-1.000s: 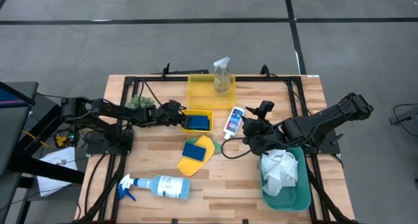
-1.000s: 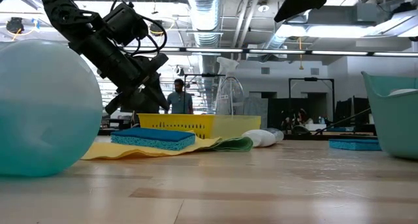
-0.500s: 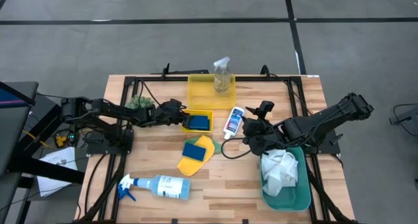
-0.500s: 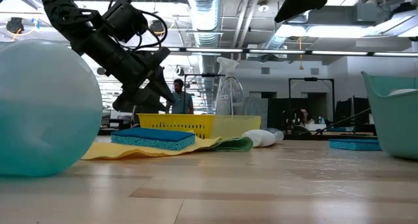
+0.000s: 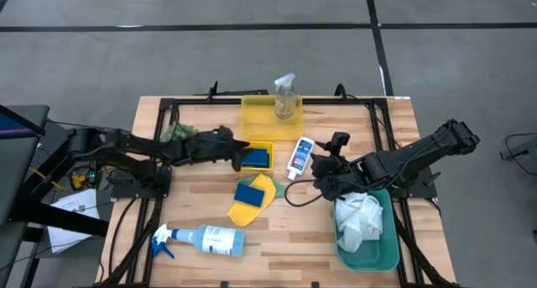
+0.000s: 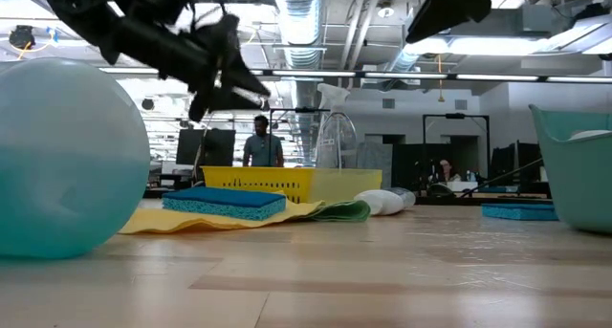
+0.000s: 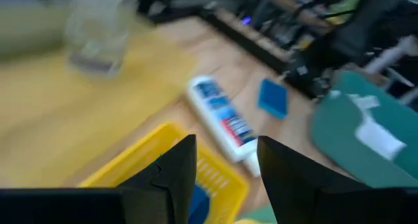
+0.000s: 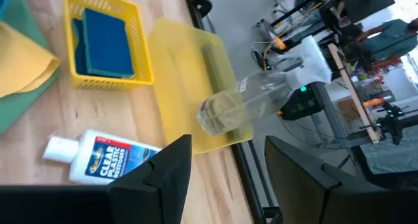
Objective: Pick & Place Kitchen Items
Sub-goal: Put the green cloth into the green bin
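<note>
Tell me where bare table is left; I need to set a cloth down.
Free: the strip between the lying spray bottle and the teal bin, and the corner behind the right gripper. Crowded: the middle, around the small yellow basket and yellow cloth.

wood table (image 5: 327, 238), cloth (image 5: 359, 219) (crumpled), plastic bin (image 5: 388, 256)

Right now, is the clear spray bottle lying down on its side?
No, the clear spray bottle stands upright in the flat yellow tray.
</note>
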Controlling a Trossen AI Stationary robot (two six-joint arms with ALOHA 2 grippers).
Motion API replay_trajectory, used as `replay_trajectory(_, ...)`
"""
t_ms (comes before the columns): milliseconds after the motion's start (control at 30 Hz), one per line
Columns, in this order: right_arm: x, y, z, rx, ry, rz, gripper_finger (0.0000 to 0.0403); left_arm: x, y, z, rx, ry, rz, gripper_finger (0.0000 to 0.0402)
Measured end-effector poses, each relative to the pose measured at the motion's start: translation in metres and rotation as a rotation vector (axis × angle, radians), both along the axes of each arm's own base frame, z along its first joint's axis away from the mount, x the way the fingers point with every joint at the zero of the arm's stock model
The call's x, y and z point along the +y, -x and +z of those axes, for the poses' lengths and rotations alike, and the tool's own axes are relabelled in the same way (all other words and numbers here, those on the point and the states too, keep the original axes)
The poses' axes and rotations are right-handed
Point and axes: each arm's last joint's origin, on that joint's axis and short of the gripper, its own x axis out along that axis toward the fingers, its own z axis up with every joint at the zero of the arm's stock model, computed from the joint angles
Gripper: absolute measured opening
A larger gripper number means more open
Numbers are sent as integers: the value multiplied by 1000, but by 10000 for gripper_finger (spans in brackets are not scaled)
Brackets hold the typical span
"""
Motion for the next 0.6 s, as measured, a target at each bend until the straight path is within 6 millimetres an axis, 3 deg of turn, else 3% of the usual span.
replay_trajectory(267, 1, -1, -2, -13, -106, 12, 185, -12, 10, 28, -89, -174, -80, 159)
replay_trajectory(600, -1, -13, -23, 69, -279, 53, 185, -14, 14, 36, -77, -346, -120, 159)
